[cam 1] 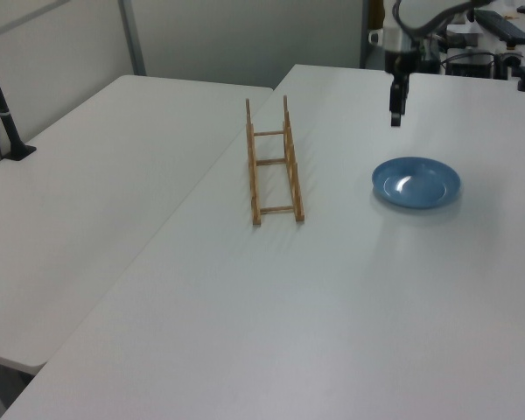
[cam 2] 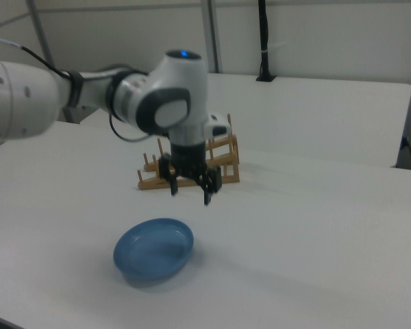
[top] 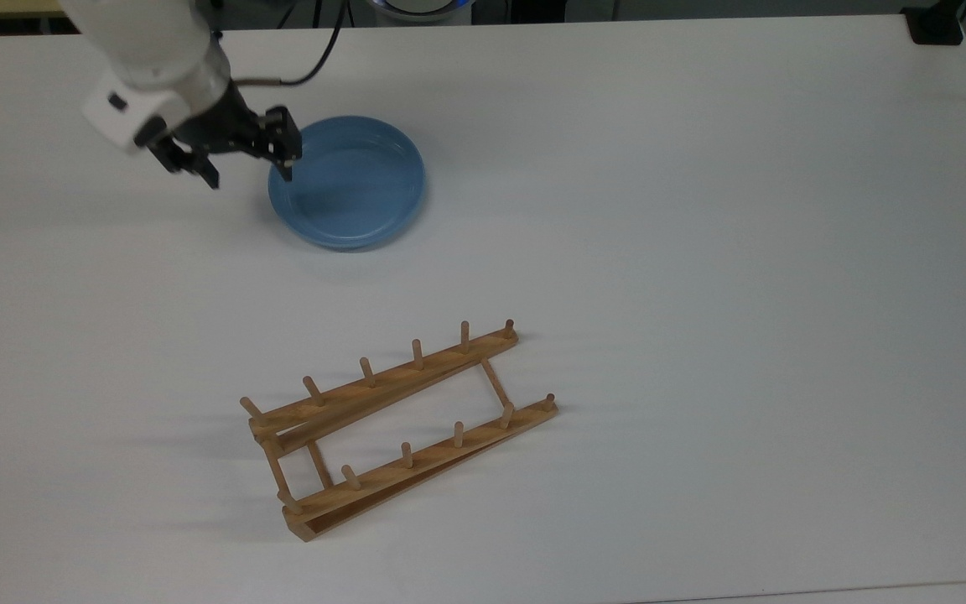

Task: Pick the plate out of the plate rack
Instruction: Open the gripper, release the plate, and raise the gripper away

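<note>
So the round light-blue glossy plate point(top: 347, 182) lies flat on the white table point(top: 701, 210), well apart from the light-brown wooden peg rack point(top: 399, 428). The black two-finger gripper point(top: 248, 166) hangs above the plate's rim on the top view's left, jaws spread wide and holding nothing.

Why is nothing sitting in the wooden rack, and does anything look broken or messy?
Nothing looks broken or spilled. The plate lies flat on the table, well apart from the plate rack, whose pegs hold nothing. The gripper is open above the plate's edge, holding nothing.
</note>
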`<state>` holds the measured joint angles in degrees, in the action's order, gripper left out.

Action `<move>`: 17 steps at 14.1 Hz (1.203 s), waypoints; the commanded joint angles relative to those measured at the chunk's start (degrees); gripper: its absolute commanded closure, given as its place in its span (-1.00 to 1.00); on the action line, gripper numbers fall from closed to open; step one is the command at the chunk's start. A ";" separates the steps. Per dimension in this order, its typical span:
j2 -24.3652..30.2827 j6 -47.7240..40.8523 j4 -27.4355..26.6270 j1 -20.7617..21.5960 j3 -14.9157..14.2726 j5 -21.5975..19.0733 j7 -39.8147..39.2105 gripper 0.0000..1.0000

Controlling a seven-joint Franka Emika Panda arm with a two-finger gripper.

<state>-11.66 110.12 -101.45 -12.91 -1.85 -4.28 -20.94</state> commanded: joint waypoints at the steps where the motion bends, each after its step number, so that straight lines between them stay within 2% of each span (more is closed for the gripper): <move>1: 6.37 -7.71 3.79 2.80 0.09 -1.17 13.17 -1.00; 3: 10.32 -12.37 6.44 5.08 0.09 -1.17 20.03 -1.00; 6: 14.72 -17.12 6.88 8.33 -0.26 -1.08 26.63 -1.00; 9: 16.31 -20.55 6.88 10.36 -0.61 -1.08 31.12 -1.00; 13: 15.96 -18.55 6.53 12.55 -0.61 1.02 28.86 -1.00; 16: 15.61 -14.06 6.53 12.82 -0.61 3.14 20.88 -1.00; 17: 15.52 -13.45 6.62 12.82 -0.61 3.14 20.59 -1.00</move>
<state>3.66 93.80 -94.05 -1.23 -1.47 -2.30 4.56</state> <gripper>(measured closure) 0.000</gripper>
